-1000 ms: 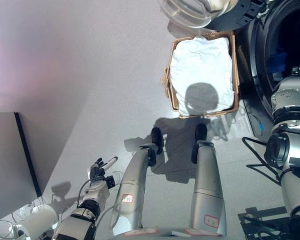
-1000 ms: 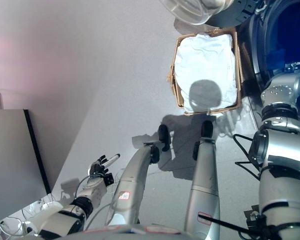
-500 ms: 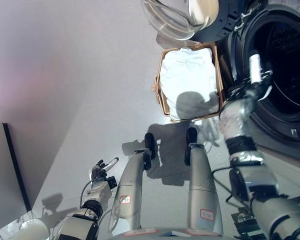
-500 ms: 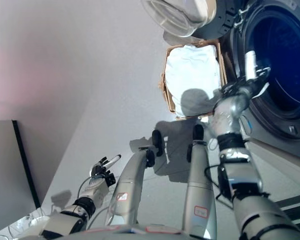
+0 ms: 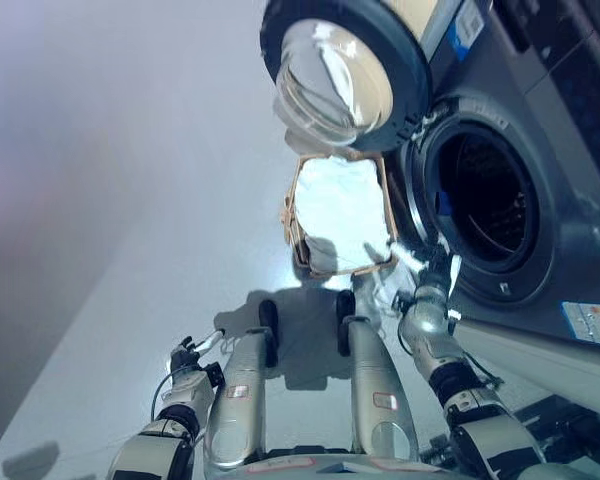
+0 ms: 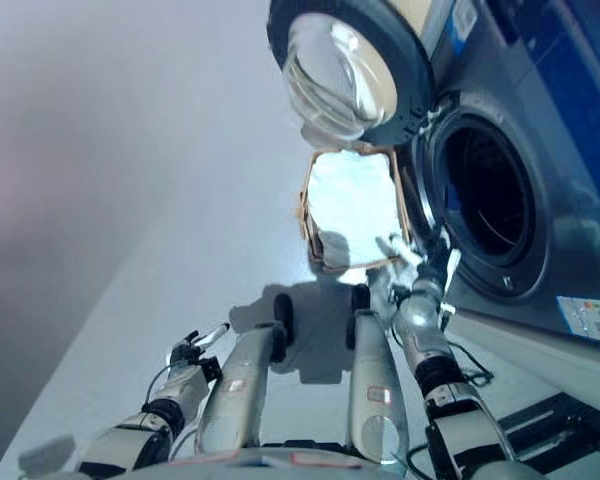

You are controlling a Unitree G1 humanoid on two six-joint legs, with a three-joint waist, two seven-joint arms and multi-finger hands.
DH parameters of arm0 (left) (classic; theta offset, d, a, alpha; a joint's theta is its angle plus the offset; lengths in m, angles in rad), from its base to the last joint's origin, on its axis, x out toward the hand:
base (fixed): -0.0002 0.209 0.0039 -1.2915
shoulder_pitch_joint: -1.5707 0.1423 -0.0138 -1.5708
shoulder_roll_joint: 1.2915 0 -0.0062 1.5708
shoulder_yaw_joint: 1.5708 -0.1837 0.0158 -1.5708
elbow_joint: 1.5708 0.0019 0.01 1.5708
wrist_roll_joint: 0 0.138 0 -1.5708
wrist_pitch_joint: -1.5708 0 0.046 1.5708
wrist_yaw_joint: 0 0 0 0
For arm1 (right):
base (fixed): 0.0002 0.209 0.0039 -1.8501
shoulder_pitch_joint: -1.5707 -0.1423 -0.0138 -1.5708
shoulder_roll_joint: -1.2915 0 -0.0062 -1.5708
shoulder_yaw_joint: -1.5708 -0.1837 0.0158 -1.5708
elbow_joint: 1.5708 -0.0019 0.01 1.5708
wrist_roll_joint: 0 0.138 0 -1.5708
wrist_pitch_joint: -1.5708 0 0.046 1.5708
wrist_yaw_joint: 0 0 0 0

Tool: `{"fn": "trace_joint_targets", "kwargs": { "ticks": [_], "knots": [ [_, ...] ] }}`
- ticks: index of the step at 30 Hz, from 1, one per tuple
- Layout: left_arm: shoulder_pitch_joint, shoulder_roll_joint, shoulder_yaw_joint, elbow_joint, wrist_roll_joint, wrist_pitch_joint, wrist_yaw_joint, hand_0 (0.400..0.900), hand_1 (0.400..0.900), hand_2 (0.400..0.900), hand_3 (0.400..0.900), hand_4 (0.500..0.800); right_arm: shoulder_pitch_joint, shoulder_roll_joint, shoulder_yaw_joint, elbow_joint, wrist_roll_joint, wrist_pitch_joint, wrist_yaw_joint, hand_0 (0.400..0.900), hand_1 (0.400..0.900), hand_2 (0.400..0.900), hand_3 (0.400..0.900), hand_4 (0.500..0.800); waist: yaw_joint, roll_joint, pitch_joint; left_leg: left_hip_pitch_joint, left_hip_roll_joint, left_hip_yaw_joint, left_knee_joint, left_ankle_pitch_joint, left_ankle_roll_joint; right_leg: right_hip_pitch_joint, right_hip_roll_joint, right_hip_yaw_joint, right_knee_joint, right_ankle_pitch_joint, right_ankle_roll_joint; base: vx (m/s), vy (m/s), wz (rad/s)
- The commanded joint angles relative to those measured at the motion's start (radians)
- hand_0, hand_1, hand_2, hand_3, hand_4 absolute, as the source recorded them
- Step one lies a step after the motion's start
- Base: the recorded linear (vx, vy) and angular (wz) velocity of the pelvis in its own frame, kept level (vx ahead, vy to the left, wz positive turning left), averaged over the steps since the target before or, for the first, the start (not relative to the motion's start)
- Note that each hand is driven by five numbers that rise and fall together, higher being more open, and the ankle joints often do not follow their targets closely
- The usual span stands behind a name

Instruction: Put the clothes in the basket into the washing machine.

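Note:
A wicker basket stands on the floor against the front of the washing machine. White clothes fill it. The machine's round door is swung open above the basket, and the dark drum opening is to the basket's right. My right hand is low at the basket's near right corner, below the drum opening, fingers straight and holding nothing. My left hand hangs low at the left, fingers relaxed and empty.
Pale grey floor spreads to the left of the basket. The machine's grey front panel fills the right side, with a label on it. A dark frame lies on the floor at the lower right.
The camera has moved, so the whole picture has shifted and more of the machine shows. My right hand has come down from the drum opening to the basket's near right corner. The left hand stays idle.

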Motion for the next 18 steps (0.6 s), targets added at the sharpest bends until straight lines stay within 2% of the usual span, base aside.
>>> {"fn": "trace_joint_targets", "kwargs": {
  "ticks": [1,5,8,9,10,13,18],
  "knots": [
    [0.088,0.065,0.005,0.067,0.118,0.011,-0.031,0.9,0.9,0.9,0.9,0.8,0.081,-0.038,0.013,0.098,-0.128,0.041,0.071,0.9,0.9,0.9,0.9,0.8,-0.001,-0.021,-0.132,0.105,-0.016,-0.009,-0.121,0.002,-0.033,0.141,-0.029,-0.034,-0.179,0.116,0.09,0.17,-0.001,0.1],
    [0.11,0.068,0.004,0.107,0.161,0.022,-0.063,0.9,0.9,0.9,0.9,0.8,0.125,-0.005,-0.038,0.304,-0.11,0.087,0.133,0.9,0.9,0.9,0.9,0.8,0.003,-0.029,-0.2,0.228,-0.021,-0.02,-0.256,0.04,-0.032,0.252,-0.011,-0.049,-0.274,0.128,0.095,0.12,-0.017,0.09],
    [0.123,0.064,0.015,0.117,0.158,0.025,-0.078,0.9,0.9,0.9,0.9,0.8,0.144,0.003,-0.068,0.365,-0.094,0.103,0.16,0.9,0.9,0.9,0.9,0.8,0.007,-0.03,-0.223,0.29,-0.017,-0.022,-0.317,0.056,-0.032,0.308,-0.002,-0.058,-0.315,0.128,0.093,0.12,-0.036,0.1],
    [0.136,0.056,0.016,0.129,0.168,0.029,-0.095,0.9,0.9,0.9,0.9,0.8,0.161,0.005,-0.102,0.417,-0.078,0.115,0.173,0.9,0.9,0.9,0.9,0.8,0.007,-0.027,-0.257,0.336,-0.011,-0.02,-0.364,0.067,-0.038,0.358,0.003,-0.065,-0.361,0.127,0.094,0.1,-0.024,0.05],
    [0.136,0.056,0.016,0.129,0.168,0.029,-0.095,0.9,0.9,0.9,0.9,0.8,0.161,0.005,-0.102,0.417,-0.078,0.114,0.173,0.9,0.9,0.9,0.9,0.8,0.007,-0.027,-0.253,0.342,-0.01,-0.02,-0.369,0.068,-0.038,0.364,0.004,-0.065,-0.365,0.128,0.094,0.17,-0.056,0.07],
    [0.166,0.048,0.012,0.16,0.202,0.04,-0.128,0.9,0.9,0.9,0.9,0.8,0.189,0.0,-0.115,0.491,-0.123,0.144,0.198,0.9,0.9,0.9,0.9,0.8,0.006,-0.02,-0.308,0.424,0.004,-0.01,-0.455,0.097,-0.055,0.455,0.012,-0.08,-0.46,0.142,0.095,0.13,-0.045,0.04],
    [0.203,0.04,0.019,0.176,0.224,0.044,-0.156,0.9,0.9,0.9,0.9,0.8,0.221,-0.001,-0.126,0.514,-0.141,0.153,0.216,0.9,0.9,0.9,0.9,0.8,0.006,-0.015,-0.339,0.48,0.012,-0.001,-0.461,0.089,-0.059,0.537,0.021,-0.084,-0.507,0.144,0.095,0.1,-0.042,0.02]
  ]
}}
